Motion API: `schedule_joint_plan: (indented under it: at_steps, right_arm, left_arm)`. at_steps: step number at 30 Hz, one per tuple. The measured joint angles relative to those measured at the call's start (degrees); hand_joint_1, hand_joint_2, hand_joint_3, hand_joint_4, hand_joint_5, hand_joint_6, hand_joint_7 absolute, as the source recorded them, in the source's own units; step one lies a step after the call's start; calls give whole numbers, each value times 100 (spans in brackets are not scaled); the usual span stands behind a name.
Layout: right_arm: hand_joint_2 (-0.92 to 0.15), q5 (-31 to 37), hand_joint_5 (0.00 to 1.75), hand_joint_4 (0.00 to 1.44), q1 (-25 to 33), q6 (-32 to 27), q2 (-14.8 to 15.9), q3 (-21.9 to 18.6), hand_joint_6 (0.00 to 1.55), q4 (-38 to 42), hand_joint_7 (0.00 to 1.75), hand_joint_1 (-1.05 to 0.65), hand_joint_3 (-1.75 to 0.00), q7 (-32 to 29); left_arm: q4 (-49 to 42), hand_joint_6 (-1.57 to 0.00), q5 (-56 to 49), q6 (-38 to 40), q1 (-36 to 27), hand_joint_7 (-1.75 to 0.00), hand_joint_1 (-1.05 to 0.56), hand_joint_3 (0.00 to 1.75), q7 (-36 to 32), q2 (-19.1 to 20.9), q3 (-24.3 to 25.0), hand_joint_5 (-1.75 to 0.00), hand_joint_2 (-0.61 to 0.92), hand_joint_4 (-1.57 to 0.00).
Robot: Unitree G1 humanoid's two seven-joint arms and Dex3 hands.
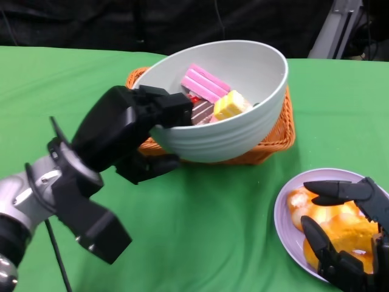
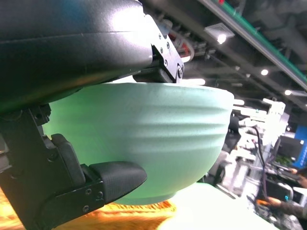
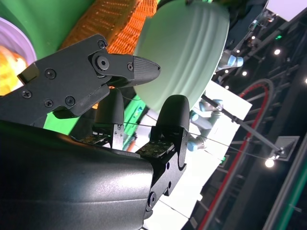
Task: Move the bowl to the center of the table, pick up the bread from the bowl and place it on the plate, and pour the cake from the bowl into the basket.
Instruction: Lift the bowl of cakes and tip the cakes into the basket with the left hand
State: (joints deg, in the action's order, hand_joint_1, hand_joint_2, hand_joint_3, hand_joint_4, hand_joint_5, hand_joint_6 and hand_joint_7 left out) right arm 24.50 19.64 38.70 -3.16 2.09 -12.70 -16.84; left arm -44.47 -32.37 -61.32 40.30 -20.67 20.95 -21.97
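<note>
Above the basket point(image 1: 276, 131), the bowl point(image 1: 234, 121) hangs tilted, its mouth turned partly toward the camera, and the cake point(image 1: 213, 97) pieces, pink, yellow and brown, lie against the lower inner wall. The bowl looks stiff and smooth, probably ceramic or hard plastic, so I judge it rather heavy for one hand and slippery at the rim; the ribbed outer wall gives some better hold. The cake pieces look light and soft and should slide out easily when the bowl tips more.

The left hand point(image 1: 137, 125) grasps the bowl at its near rim, with fingers over the edge inside and others under the outer wall, as the left wrist view also shows. The bowl is therefore in this hand's grip.

The right hand point(image 1: 346, 234) rests over the plate point(image 1: 285, 216), well apart from the bowl; its fingers are partly open and do not grip the bread point(image 1: 331, 228).
</note>
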Motion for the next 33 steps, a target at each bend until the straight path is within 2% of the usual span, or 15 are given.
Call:
schedule_joint_plan:
  at_steps: [5, 10, 21, 29, 33]
  right_arm:
    - [-72, -18, 132, 49, 2, -50, 11, 14, 51, -14, 96, -24, -53, 26]
    - [-73, -34, 133, 50, 2, -52, 24, 17, 52, -15, 97, -27, -52, 44]
    - [-77, -7, 131, 50, 70, -51, 19, 38, 51, -23, 99, -31, -50, 41]
    - [-79, -3, 131, 50, 81, -48, 21, 45, 50, -41, 99, -30, -47, 41]
    - [-79, -3, 131, 49, 81, -40, 43, 58, 50, -35, 99, -30, -46, 42]
  left_arm:
    - [75, -78, 527, 369, -1, -175, -12, 166, 797, -273, 194, -175, 21, -100]
    - [179, -79, 627, 548, -5, -175, -10, 166, 1130, -353, 359, -175, 21, -100]
    - [590, -80, 1533, 1375, -200, -175, -6, 168, 2166, -898, 650, -175, 17, -101]
    - [619, -79, 2092, 1998, -281, -175, -11, 173, 2603, -1457, 851, -175, 19, -98]
    - [693, -80, 2286, 2413, -296, -175, -9, 173, 2741, -1673, 991, -175, 22, -98]
